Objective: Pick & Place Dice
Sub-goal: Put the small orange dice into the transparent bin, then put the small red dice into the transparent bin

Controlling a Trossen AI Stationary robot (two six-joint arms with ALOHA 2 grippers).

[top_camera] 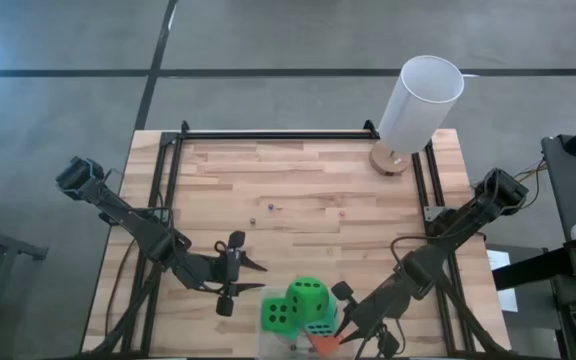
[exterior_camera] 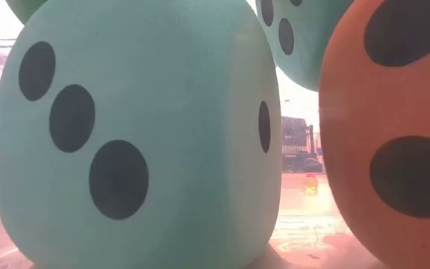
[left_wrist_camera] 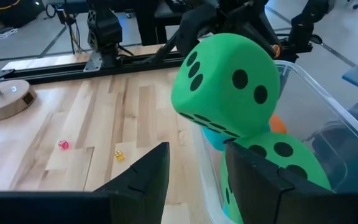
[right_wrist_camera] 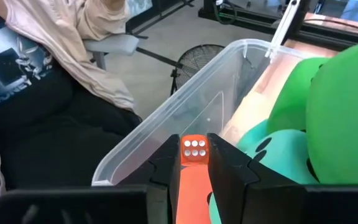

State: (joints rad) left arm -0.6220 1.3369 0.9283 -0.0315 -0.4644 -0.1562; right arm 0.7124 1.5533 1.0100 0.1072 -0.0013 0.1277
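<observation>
Several large foam dice sit piled in a clear plastic bin (right_wrist_camera: 166,106) at the table's near edge. One green die (left_wrist_camera: 229,84) rests on another green die (left_wrist_camera: 284,165), with a teal die (exterior_camera: 133,142) and an orange die (exterior_camera: 394,134) beside them. My right gripper (right_wrist_camera: 194,149) hangs over the bin, shut on a small orange-red die with white pips. My left gripper (left_wrist_camera: 194,165) stands open just left of the bin, facing the upper green die, with nothing between its fingers. My right gripper pinches the small orange-red die (right_wrist_camera: 194,148) by two opposite faces between its fingertips. The fingers slant downward from the table's right toward the near edge. The die is lifted clear, above the large orange die (right_wrist_camera: 190,193) inside the bin.
Tiny loose dice lie on the wooden table, a pink one (left_wrist_camera: 63,144) and a yellow one (left_wrist_camera: 119,155). A white cylinder on a wooden base (top_camera: 420,103) stands at the far right corner. A seated person (right_wrist_camera: 55,74) and a fan (right_wrist_camera: 197,59) are beyond the near edge.
</observation>
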